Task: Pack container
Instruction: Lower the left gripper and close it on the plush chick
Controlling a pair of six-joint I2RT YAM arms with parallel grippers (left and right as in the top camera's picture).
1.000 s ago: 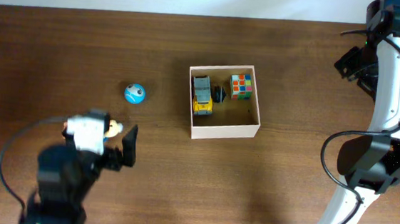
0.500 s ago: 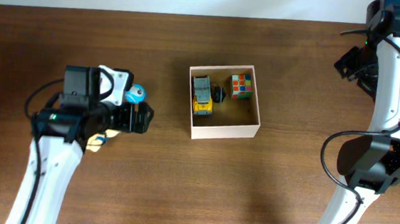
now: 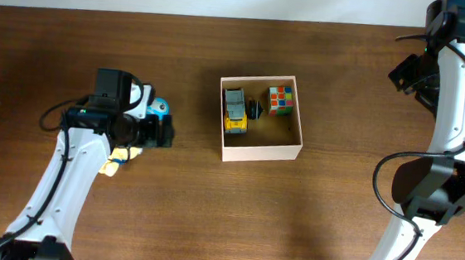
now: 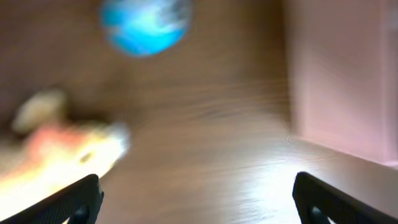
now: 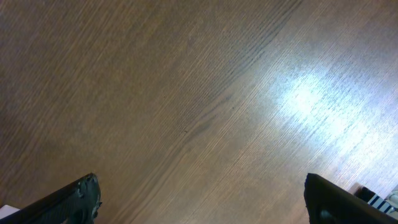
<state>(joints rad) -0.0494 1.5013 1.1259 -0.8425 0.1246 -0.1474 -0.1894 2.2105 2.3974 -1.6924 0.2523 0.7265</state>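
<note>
The container (image 3: 260, 154) is a square white box, tan inside, at the table's middle. It holds a yellow and grey truck (image 3: 235, 111), a colour cube (image 3: 280, 100) and a small black piece (image 3: 255, 109). My left gripper (image 3: 162, 131) is open and empty, left of the box, just below a blue ball (image 3: 159, 106). In the blurred left wrist view my left gripper (image 4: 199, 205) is open. The ball (image 4: 146, 25) is ahead, a yellow and orange toy (image 4: 56, 143) at the left, the box wall (image 4: 342, 74) at the right. My right gripper (image 5: 214, 199) is open over bare wood.
The yellow and orange toy (image 3: 116, 161) lies on the table under my left arm's forearm. My right arm (image 3: 448, 89) stands along the right edge, with its gripper (image 3: 411, 78) at the far right. A pale wall edge runs along the table's back.
My left arm has swung from the front left up toward the blue ball and the box. The yellow and orange toy now lies to the left of the gripper. The right arm has not moved.
</note>
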